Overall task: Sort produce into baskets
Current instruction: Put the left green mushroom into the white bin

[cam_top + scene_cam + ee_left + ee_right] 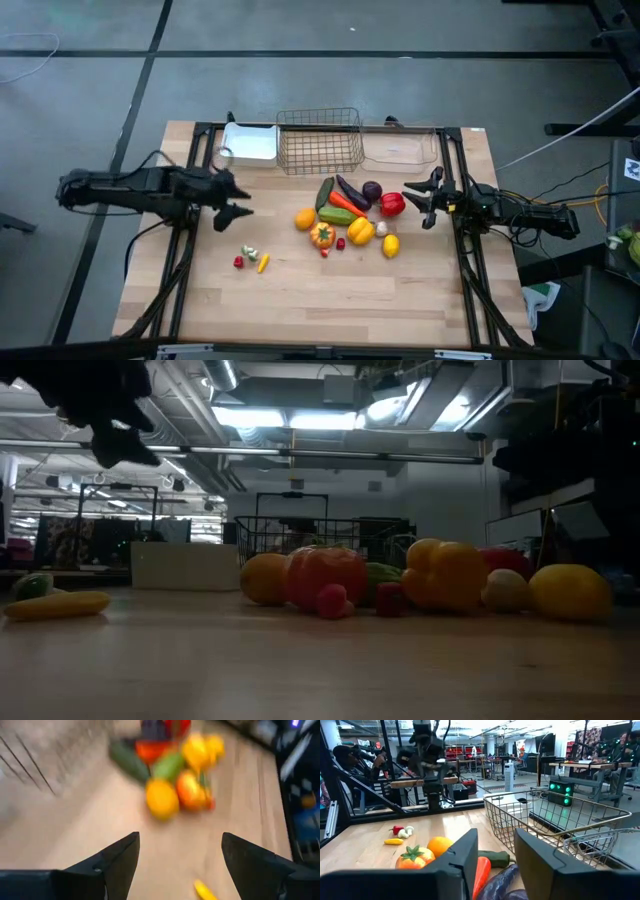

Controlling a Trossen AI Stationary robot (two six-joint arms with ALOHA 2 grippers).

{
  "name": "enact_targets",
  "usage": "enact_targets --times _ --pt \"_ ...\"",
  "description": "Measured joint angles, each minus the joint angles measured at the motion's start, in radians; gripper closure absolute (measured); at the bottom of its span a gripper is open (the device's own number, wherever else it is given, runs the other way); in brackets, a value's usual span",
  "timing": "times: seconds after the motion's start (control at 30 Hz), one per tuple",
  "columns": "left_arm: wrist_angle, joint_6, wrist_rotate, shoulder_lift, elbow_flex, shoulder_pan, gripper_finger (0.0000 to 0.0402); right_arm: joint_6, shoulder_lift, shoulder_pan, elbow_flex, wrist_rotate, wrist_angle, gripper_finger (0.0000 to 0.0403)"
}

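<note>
The left tool (240, 200) hangs over the desk (300, 300) with its fingers spread apart and nothing between them. The right tool (425, 200) is well above the desk, to the right of the red pepper (392, 204); its fingers stand a little apart and grasp nothing.

Most produce lies in one heap in the middle of the desk: an orange (306, 219), a cucumber (325, 192), an eggplant (352, 192), a yellow pepper (360, 231) and a lemon (390, 245). A few small pieces (252, 260) lie apart, nearer the left arm.

At the far edge stand the white tray (250, 145), the wire basket (320, 140) and the clear bin (400, 148).
</note>
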Motion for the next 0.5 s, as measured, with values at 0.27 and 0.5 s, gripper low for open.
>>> enact_targets --times 0.27,0.5 --pt "-0.155 -0.196 0.164 0.279 0.053 -0.122 0.0125 0.001 0.0 0.0 0.0 0.003 0.0 0.0265" --pt "-0.173 -0.317 0.209 0.453 0.053 -0.2 0.0125 0.001 0.0 0.0 0.0 0.003 0.0 0.0264"
